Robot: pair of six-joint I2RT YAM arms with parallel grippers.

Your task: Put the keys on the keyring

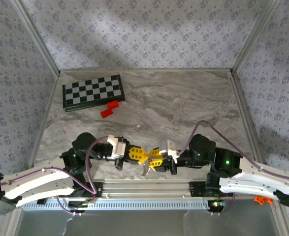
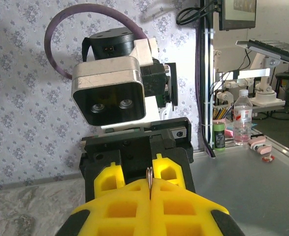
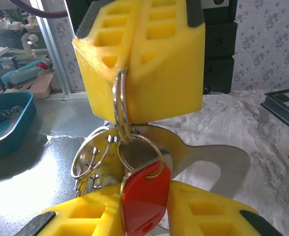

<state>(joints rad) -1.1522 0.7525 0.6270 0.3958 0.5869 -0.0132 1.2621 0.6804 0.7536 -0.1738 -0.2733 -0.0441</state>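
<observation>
A grey marble-patterned table point(image 1: 183, 105) is walled in floral paper, with a black-and-white chessboard point(image 1: 92, 92) in its far left corner and red blocks point(image 1: 110, 109) just beside it. Near the middle of the near edge the left gripper point(image 1: 143, 156) and right gripper point(image 1: 153, 159) meet tip to tip, and the metal dangling between them is too small to make out from above. Close up, the left gripper's blocky yellow foam fingers are pressed together on the keyring point(image 3: 118, 98) – a thin, shiny wire loop, its upper arc buried in their seam. The right gripper's fingers are closing in on either side of a glossy red key point(image 3: 143, 196); its lower end is cut off by the frame. Smaller rings point(image 3: 87, 157) and a flat, curved steel tag point(image 3: 218, 162) hang behind.
</observation>
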